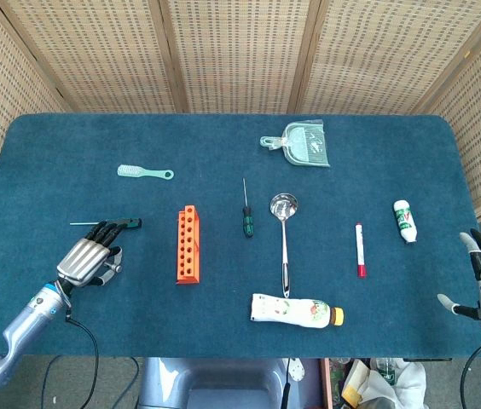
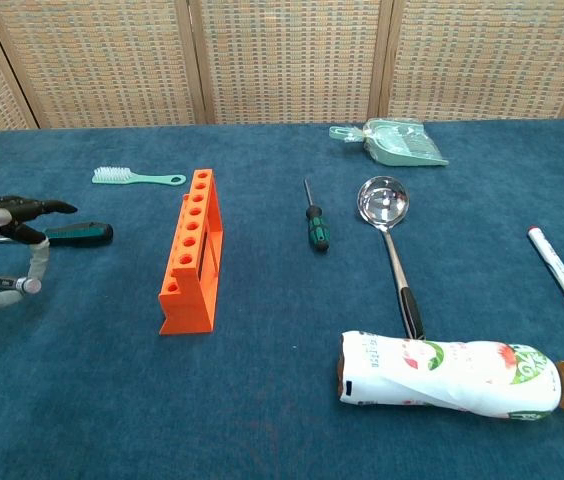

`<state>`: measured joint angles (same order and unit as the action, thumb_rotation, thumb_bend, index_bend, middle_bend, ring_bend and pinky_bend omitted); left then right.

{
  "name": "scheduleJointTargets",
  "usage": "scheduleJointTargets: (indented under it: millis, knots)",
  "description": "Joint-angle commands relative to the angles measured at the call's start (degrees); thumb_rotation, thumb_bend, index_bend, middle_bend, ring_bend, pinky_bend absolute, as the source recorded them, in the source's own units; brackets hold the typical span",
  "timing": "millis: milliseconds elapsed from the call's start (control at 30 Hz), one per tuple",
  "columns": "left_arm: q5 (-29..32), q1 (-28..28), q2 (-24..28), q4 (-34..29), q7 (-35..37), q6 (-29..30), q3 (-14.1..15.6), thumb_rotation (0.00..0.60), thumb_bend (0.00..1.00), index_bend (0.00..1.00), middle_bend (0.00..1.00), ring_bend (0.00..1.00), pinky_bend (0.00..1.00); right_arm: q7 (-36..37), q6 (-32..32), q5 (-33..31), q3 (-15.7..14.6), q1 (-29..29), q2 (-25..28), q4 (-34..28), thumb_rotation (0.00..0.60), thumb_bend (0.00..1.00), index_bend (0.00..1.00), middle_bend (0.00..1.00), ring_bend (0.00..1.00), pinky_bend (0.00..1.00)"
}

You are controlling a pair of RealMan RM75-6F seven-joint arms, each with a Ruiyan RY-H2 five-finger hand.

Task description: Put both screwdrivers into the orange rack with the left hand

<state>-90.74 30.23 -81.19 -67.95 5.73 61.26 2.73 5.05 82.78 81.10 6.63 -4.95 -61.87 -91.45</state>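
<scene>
Screwdrivers both lie loose, one (image 1: 117,224) at frame left under the fingertips of the left hand (image 1: 85,261), which pinches a small silver tool, one (image 1: 246,220) mid-frame right of the orange rack (image 1: 188,245); a clumsy closing could roll the thin handle away.

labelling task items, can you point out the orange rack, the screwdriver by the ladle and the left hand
orange rack (image 1: 188,245): head view, middle of its holed top face.
screwdriver by the ladle (image 1: 246,223): head view, on its green handle.
left hand (image 1: 87,258): head view, on the metal back of the hand.
</scene>
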Motion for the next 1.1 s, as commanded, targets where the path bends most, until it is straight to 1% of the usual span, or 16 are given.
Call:
scheduleJointTargets:
  millis: [33,133,233,333,400,433,533,600,700,733,800,1100]
  knots:
    - [-2.07,-0.33,6.31,-8.72,6.31,5.95,-1.65,0.6,0.38,0.67,0.0,0.0,0.0,0.0,0.05,0.04,-0.01,0.01,0.01,-0.05,0.6,0.0,0.0,0.0,0.0,0.0]
    - [-3.09,-0.38,9.11,-12.79,9.35,8.44,-2.34,0.6,0.39,0.68,0.0,0.0,0.0,-0.08,0.17,0.11,-0.05,0.06,0.01,-0.11,0.6,0.0,0.0,0.0,0.0,0.0]
    - [-4.49,-0.4,12.27,-18.09,14.42,12.12,-3.63,0.6,0.4,0.68,0.0,0.0,0.0,-0.15,0.27,0.22,-0.09,0.1,0.02,-0.2,0.6,0.0,0.0,0.0,0.0,0.0]
    - [-5.35,-0.11,14.61,-22.87,20.49,14.79,-5.01,0.6,0.4,0.69,0.0,0.0,0.0,-0.27,0.34,0.27,-0.12,0.12,-0.01,-0.28,0.6,0.0,0.0,0.0,0.0,0.0]
    - [-5.56,0.74,15.9,-27.67,27.0,16.08,-6.52,0.6,0.41,0.69,0.0,0.0,0.0,-0.32,0.29,0.19,-0.11,0.11,-0.02,-0.26,0.6,0.0,0.0,0.0,0.0,0.0]
    - [-5.19,1.33,16.49,-29.32,29.01,15.35,-6.87,0.6,0.41,0.69,0.0,0.0,0.0,-0.28,0.24,0.14,-0.09,0.09,-0.01,-0.24,0.6,0.0,0.0,0.0,0.0,0.0]
    - [-3.63,2.74,17.53,-32.42,30.97,12.14,-7.19,0.6,0.41,0.7,0.0,0.0,0.0,-0.21,0.2,0.05,-0.03,0.06,0.01,-0.21,0.6,0.0,0.0,0.0,0.0,0.0]
    - [-2.05,3.96,17.25,-34.37,32.84,9.55,-7.6,0.6,0.41,0.7,0.0,0.0,0.0,-0.09,0.18,-0.01,-0.01,0.07,0.06,-0.19,0.6,0.0,0.0,0.0,0.0,0.0]
    - [0.56,5.96,16.32,-36.51,39.63,5.51,-8.38,0.6,0.41,0.7,0.0,0.0,0.0,0.19,0.11,-0.09,0.03,0.06,0.15,-0.12,0.6,0.0,0.0,0.0,0.0,0.0]
    - [0.67,6.58,15.99,-36.71,42.0,4.46,-8.48,0.6,0.41,0.7,0.0,0.0,0.0,0.31,0.12,-0.14,0.06,0.09,0.18,-0.08,0.6,0.0,0.0,0.0,0.0,0.0]
    - [0.39,7.38,15.45,-36.37,44.14,3.4,-8.61,0.6,0.41,0.7,0.0,0.0,0.0,0.51,0.04,-0.27,0.1,0.1,0.24,-0.01,0.6,0.0,0.0,0.0,0.0,0.0]
    - [1.84,8.95,12.16,-35.01,48.57,1.48,-9.56,0.6,0.41,0.7,0.0,0.0,0.0,1.25,-0.4,-0.79,0.33,-0.02,0.47,0.24,0.6,0.0,0.0,0.0,0.0,0.0]
